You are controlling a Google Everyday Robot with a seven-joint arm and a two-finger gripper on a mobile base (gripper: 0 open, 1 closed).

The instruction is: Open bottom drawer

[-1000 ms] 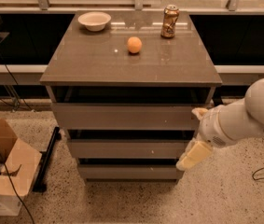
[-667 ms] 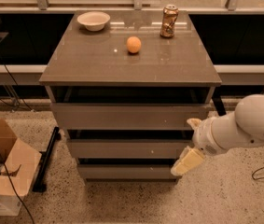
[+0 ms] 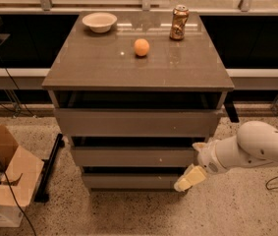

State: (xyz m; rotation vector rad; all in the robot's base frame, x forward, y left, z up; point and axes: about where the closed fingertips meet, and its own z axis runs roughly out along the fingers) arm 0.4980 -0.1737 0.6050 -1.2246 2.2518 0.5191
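Observation:
The bottom drawer (image 3: 131,181) is the lowest and narrowest of three grey-brown fronts of the cabinet, a plain flat panel with no handle, near the floor. It looks pushed in, with a dark gap above it. My gripper (image 3: 190,177), on a white arm coming from the right, is at the drawer's right end, its cream-coloured fingers pointing down-left against the panel's right edge. Part of that corner is hidden behind the gripper.
The middle drawer (image 3: 133,156) and wide top drawer (image 3: 136,122) sit above. On the cabinet top (image 3: 99,68) are a white bowl (image 3: 99,21), an orange (image 3: 141,47) and a can (image 3: 179,22). A cardboard box (image 3: 3,181) stands on the floor at left; cables lie right.
My gripper and arm have moved left and down, from beside the middle drawer's right end to the bottom drawer's right end. The drawers have not moved.

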